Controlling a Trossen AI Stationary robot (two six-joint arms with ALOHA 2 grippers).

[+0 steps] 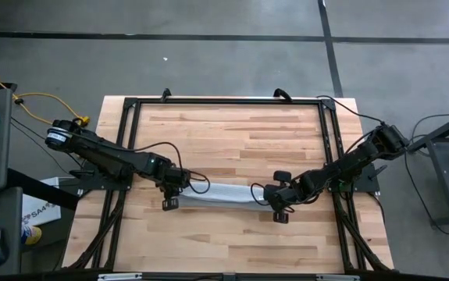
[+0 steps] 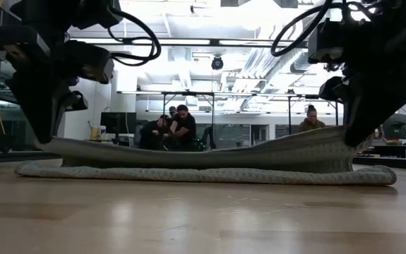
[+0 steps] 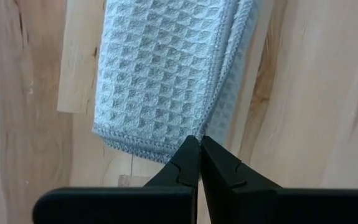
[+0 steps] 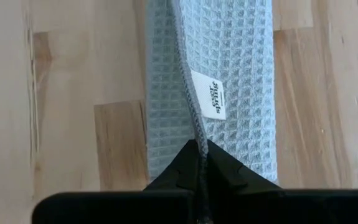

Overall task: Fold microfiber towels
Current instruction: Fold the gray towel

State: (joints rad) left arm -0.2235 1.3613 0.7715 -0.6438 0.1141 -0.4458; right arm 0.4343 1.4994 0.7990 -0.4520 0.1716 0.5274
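The microfiber towel (image 1: pixel 222 194), light grey with a waffle texture, lies folded into a narrow band across the middle of the wooden table (image 1: pixel 232 125). Its lower layer rests flat on the table (image 2: pixel 203 174); its upper layer is raised at both ends and sags in the middle (image 2: pixel 188 156). My left gripper (image 1: pixel 171 190) is shut on the towel's left end, my right gripper (image 1: pixel 275 197) is shut on its right end. A white label (image 4: pixel 211 94) shows on the towel near the right gripper. My left gripper pinches the hemmed edge of the towel's upper layer (image 3: pixel 198 134) at its left end between its two fingers, coming from above. That end is lifted off the lower layer. My right gripper pinches the hemmed edge of the upper layer (image 4: pixel 197 138) at the towel's right end between its two fingers, from above. The edge runs up from the fingers as a raised ridge; the end is lifted off the lower layer.
A black frame (image 1: pixel 224 101) runs round the table's edges. Bare wood lies on the near and far sides of the towel. People sit in the room beyond the table (image 2: pixel 178 127). A yellow cable (image 1: pixel 44 100) lies off the table's left.
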